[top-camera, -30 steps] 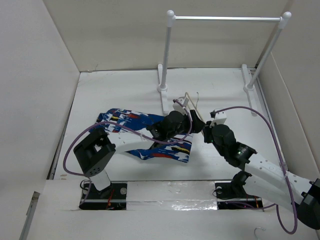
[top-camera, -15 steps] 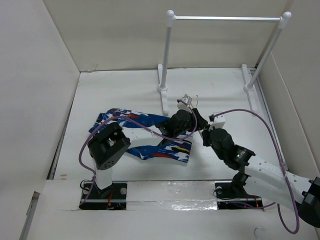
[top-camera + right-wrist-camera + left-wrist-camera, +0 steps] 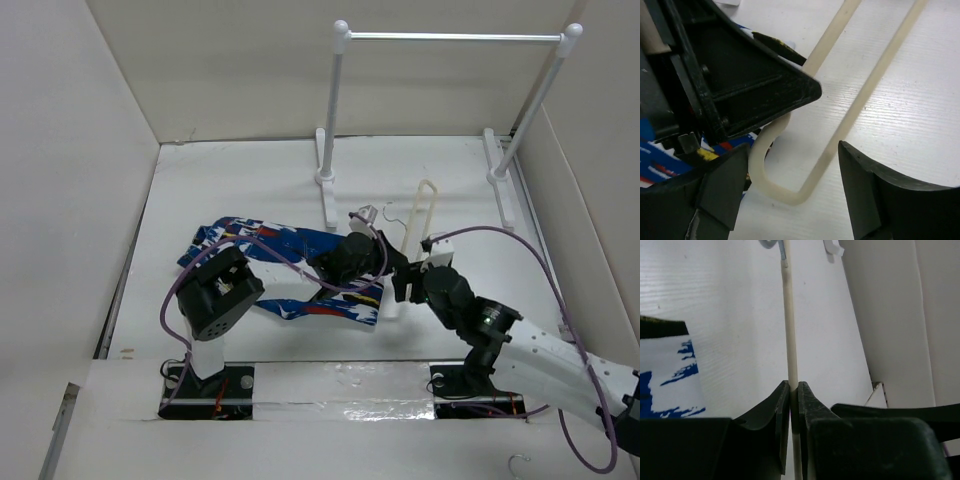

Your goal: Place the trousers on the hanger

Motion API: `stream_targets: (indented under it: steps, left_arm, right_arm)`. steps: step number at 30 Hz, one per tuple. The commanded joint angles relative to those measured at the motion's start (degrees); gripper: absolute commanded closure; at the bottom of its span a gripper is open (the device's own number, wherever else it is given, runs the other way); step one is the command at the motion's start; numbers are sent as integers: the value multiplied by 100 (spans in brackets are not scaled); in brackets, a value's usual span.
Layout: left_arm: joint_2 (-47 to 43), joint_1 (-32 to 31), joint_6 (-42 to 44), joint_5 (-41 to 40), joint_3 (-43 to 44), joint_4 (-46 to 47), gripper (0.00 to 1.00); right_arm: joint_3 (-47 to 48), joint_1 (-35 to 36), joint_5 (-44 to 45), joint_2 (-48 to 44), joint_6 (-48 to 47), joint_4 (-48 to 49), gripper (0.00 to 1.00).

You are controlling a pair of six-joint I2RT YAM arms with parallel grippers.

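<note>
Trousers (image 3: pixel 285 238) lie bunched on the table (image 3: pixel 250 170), left of centre and towards the near edge, with the left arm stretched across them. The rail (image 3: pixel 450 37) stands along the far edge, right of centre. The hanger (image 3: pixel 426 185) is right of centre, in front of the rail. Its long thin loop runs from the two grippers towards the far edge, and its near end is just beside the right end of the trousers.

The top view gives this layout but hides the fingers. The left gripper (image 3: pixel 385 265) and right gripper (image 3: pixel 405 285) meet at the hanger's near end, and their wrists cover the rest.

The left wrist view shows the left gripper (image 3: pixel 794 390) with its fingers pressed together on one cream bar of the hanger (image 3: pixel 789 315). That bar runs straight away to the metal hook (image 3: pixel 772 244). A patch of trousers (image 3: pixel 670 385) shows at lower left.

The right wrist view shows the right gripper (image 3: pixel 794 165) with its fingers wide apart, one on each side of the rounded corner of the hanger (image 3: pixel 860 105). Whether either finger touches the bar cannot be told. The black left gripper (image 3: pixel 740 85) covers the other bar, and a strip of trousers (image 3: pixel 652 162) peeks out beneath it.
</note>
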Motion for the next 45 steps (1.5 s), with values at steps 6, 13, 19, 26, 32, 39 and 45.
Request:
stream_targets:
  steps: [6, 13, 19, 26, 32, 39, 45]
  left_arm:
    - [-886, -161, -134, 459, -1254, 1553, 100]
    - [-834, -820, -512, -463, -2178, 2722, 100]
    - [-456, -1032, -741, -1376, -2759, 3653, 100]
    - [-394, -1137, -802, -2143, -3198, 3778, 100]
    - [-69, -1137, -776, -2046, -3199, 4077, 100]
    - [89, -1137, -890, -2055, -3313, 4235, 100]
    - [98, -1137, -882, -2117, -3401, 4305, 100]
  right_arm:
    - [649, 32, -904, -1931, 6, -1077, 23]
    - [421, -195, -1335, -1752, 121, -762, 100]
    - [131, -625, -1783, -451, 32, 378, 100]
    - [-510, -855, -2214, -80, 366, 1567, 100]
    - [-599, -917, -2759, 1088, 437, 2217, 69]
    - [-678, -970, -2778, 2073, 709, 3000, 57]
    - [-748, -970, -2427, 2311, 981, 3079, 52]
